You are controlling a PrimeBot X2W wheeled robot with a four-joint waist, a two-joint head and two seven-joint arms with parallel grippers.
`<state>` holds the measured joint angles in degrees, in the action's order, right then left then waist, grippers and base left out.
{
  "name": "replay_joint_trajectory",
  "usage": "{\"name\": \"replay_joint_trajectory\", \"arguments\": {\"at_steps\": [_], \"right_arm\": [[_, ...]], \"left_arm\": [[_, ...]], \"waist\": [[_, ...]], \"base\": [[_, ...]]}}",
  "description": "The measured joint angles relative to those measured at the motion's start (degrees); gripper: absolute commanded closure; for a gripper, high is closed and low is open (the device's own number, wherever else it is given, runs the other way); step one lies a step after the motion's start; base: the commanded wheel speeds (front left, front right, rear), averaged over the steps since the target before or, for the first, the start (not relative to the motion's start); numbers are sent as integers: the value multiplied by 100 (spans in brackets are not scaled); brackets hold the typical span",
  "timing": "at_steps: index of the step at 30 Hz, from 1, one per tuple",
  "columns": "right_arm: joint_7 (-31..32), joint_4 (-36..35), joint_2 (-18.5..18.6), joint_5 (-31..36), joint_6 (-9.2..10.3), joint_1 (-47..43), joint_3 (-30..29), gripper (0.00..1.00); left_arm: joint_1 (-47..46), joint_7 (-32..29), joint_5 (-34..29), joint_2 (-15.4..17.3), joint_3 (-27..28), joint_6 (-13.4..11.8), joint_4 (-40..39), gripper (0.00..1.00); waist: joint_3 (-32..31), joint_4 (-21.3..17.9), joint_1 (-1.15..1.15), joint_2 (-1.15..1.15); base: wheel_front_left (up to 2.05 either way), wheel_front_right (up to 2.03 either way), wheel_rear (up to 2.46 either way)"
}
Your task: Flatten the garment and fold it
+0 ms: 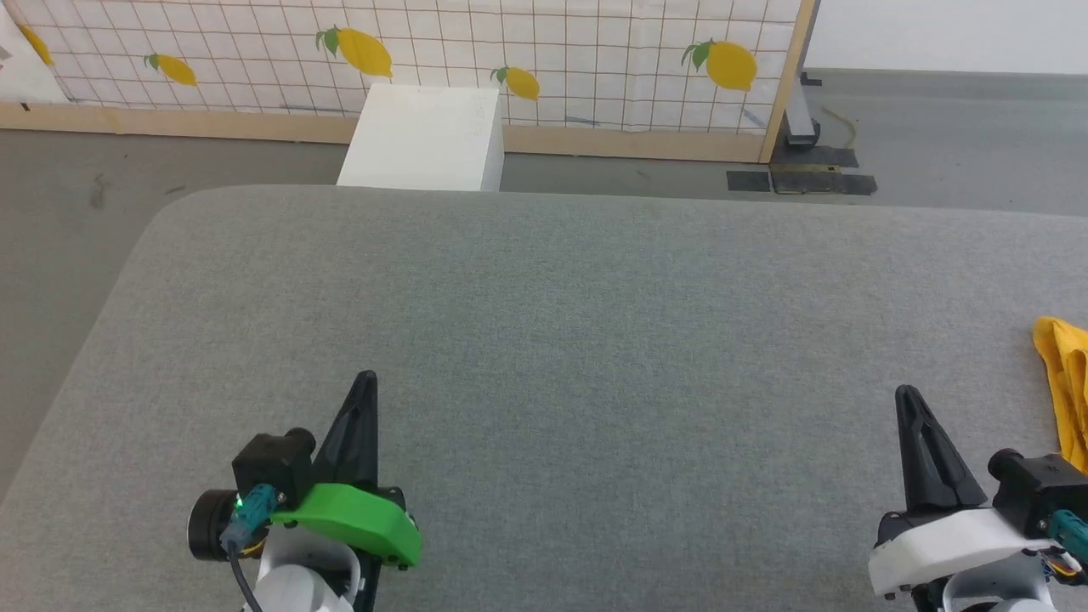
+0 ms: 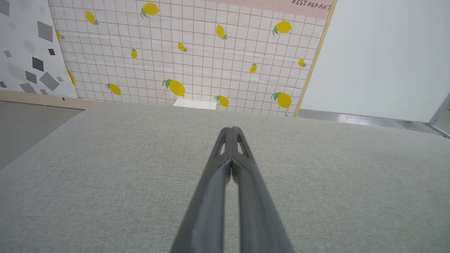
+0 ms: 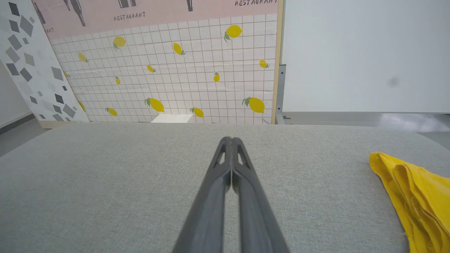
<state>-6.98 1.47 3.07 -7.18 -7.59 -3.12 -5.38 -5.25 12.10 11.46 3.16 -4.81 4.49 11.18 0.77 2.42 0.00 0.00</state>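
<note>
Here, "RESTAURANT" marks the pink band (image 3: pixel 168 14) beyond the table.

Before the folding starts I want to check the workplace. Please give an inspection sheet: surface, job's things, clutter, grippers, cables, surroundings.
Surface: grey fabric-covered table with rounded corners, flat, no marks seen.
Job's things: bright yellow cloth garment, bunched at the table's right side, cut by the picture edge; not yet flattened or folded.
Clutter: nothing seen.
Grippers: left gripper and right gripper both shut, holding nothing, over the table; the right one is nearer the garment, apart from it.
Cables: dark cable at the left wrist; yellowish cable on the grey floor by a metal post.
Surroundings: lemon-print tiled panel, white box behind the table.
</note>
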Motion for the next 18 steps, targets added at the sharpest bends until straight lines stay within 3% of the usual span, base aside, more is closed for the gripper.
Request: {"name": "replay_joint_trajectory", "arguments": {"at_steps": [18], "right_arm": [[119,-10,0,104,0,16,92,100]], "left_arm": [[58,-201,-242,0,65,-57,-188,100]], "waist": [[-14,-43,0,0]], "base": [[0,0,0]]}}
